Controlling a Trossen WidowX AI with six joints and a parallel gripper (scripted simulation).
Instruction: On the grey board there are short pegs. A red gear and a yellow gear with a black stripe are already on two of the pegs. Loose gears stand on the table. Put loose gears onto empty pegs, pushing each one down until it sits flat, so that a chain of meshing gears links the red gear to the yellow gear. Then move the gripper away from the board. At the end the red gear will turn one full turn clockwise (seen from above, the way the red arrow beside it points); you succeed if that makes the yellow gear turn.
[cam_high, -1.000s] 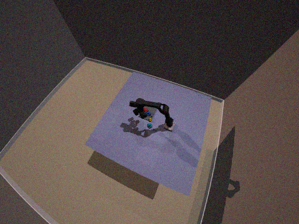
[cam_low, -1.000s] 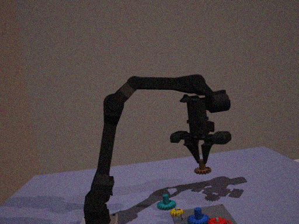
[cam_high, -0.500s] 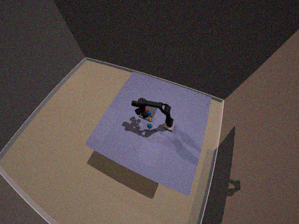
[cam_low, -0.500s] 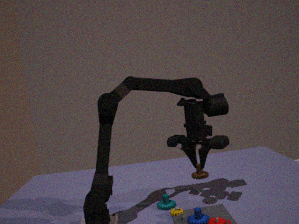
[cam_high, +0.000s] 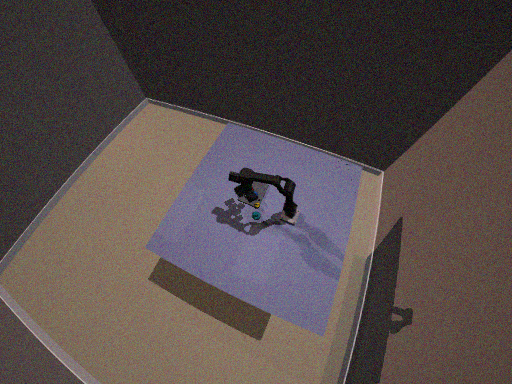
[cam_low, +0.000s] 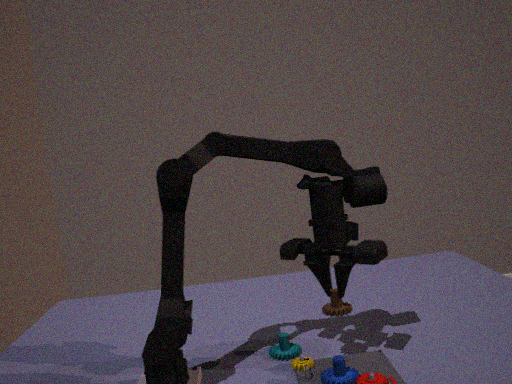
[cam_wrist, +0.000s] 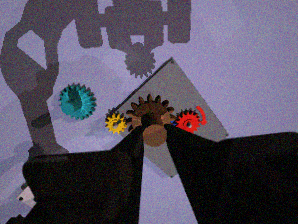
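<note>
My gripper (cam_low: 337, 295) (cam_wrist: 153, 129) is shut on the knob of a brown-orange gear (cam_low: 337, 308) (cam_wrist: 151, 107) and holds it upright in the air, above the table and board level. The red gear (cam_low: 372, 381) (cam_wrist: 188, 121) and the yellow gear (cam_low: 302, 364) (cam_wrist: 116, 121) sit on the grey board (cam_low: 376, 361) (cam_wrist: 172, 82). A blue gear (cam_low: 339, 372) stands on the board beside the red gear; in the wrist view the held gear and fingers hide nearly all of it. A teal gear (cam_high: 256, 215) (cam_low: 285, 349) (cam_wrist: 77, 101) stands on the table beside the board, near the yellow gear.
The blue-violet table top (cam_high: 240, 265) (cam_low: 240, 305) surrounds the board. The arm's base (cam_high: 290, 216) stands on the same table. Shadows of the arm and gripper fall across the table beside the board. The red arrow (cam_wrist: 201, 115) lies beside the red gear.
</note>
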